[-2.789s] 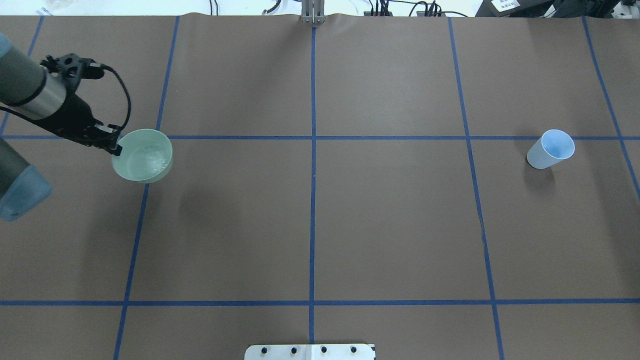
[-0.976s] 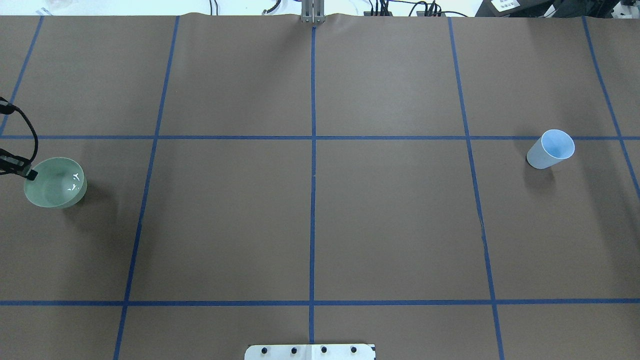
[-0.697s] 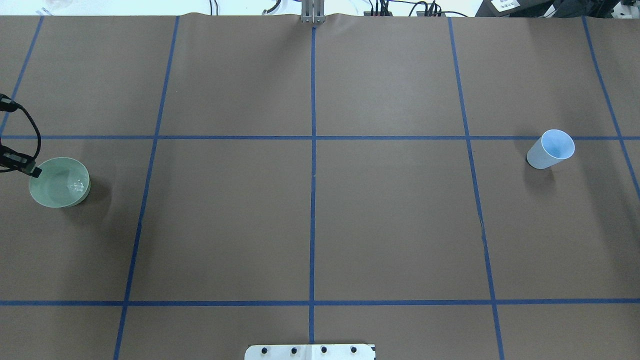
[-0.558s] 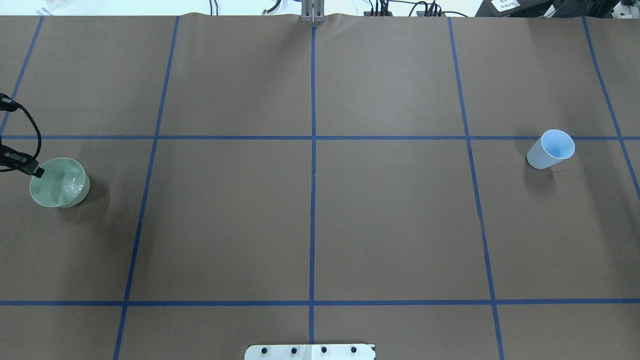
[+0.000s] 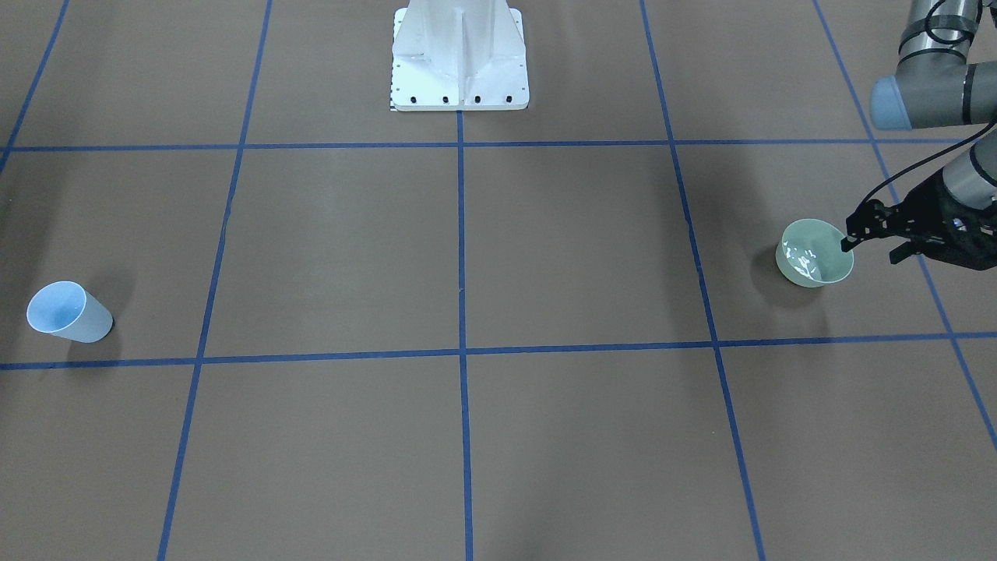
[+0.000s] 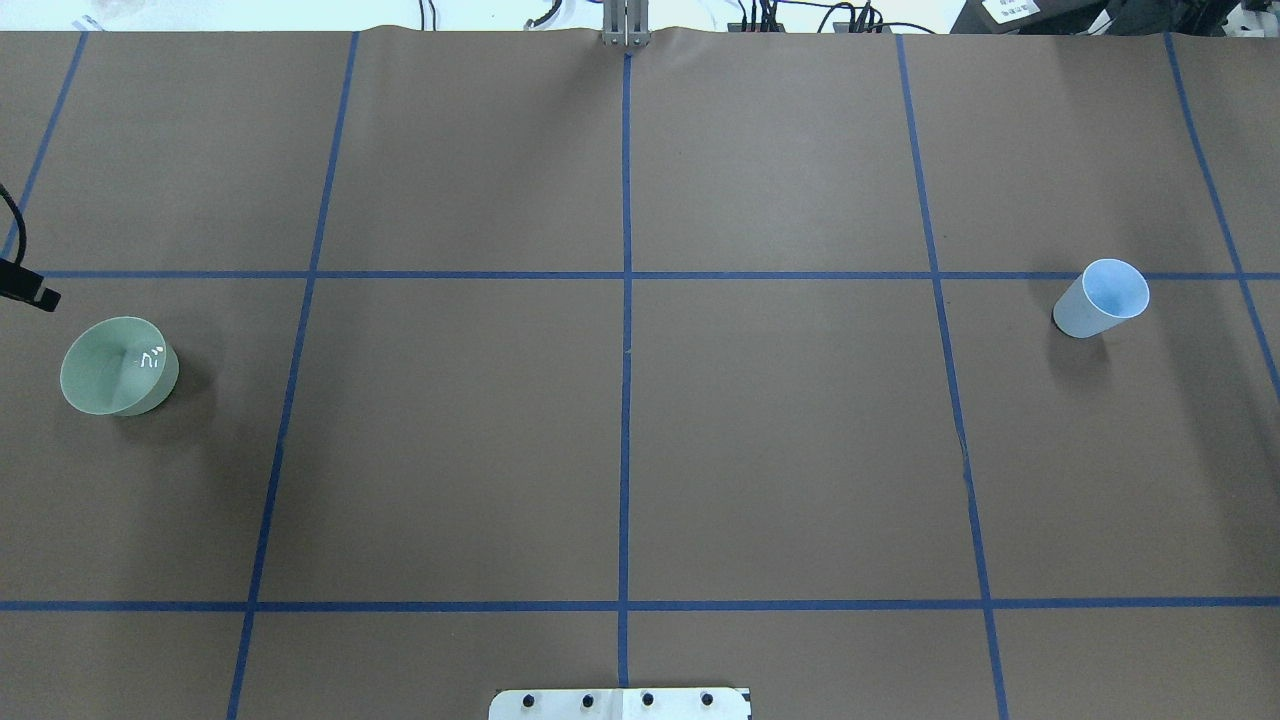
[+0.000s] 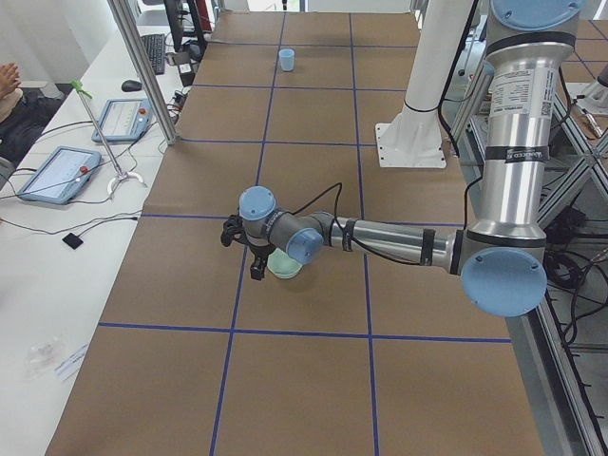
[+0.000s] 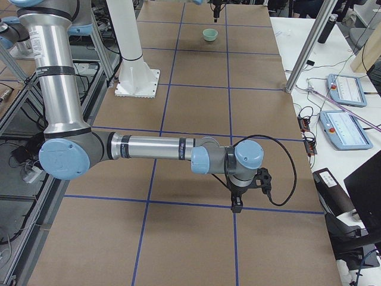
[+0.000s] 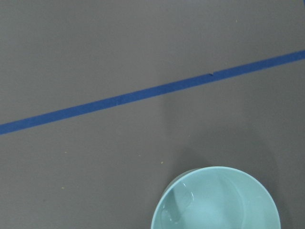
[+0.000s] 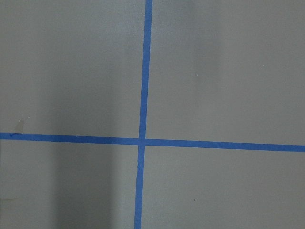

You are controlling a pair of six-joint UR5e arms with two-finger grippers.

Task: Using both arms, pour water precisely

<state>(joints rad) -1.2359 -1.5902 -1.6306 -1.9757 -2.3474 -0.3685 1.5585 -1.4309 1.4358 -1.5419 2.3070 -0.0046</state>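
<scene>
A pale green bowl (image 6: 118, 366) stands on the brown table at its left end, with water in it showing as white glints (image 6: 150, 358). The bowl also shows in the front view (image 5: 814, 253), the exterior left view (image 7: 285, 263) and the left wrist view (image 9: 217, 200). My left gripper (image 5: 868, 248) is open and empty, just beside the bowl's rim; overhead only one fingertip (image 6: 40, 296) shows at the edge. A light blue cup (image 6: 1100, 298) stands alone at the right end. My right gripper (image 8: 238, 202) shows only in the exterior right view; it is open and empty.
The white bolted pedestal (image 5: 459, 54) stands at the robot's edge of the table, mid-width. Blue tape lines (image 6: 625, 400) divide the brown surface into a grid. Side benches hold tablets (image 7: 57, 174) and metal poles (image 7: 142, 76).
The left gripper carried the bowl leftward, set it on the table, let go and drew away from its rim. The water still ripples. The blue cup has not moved.
</scene>
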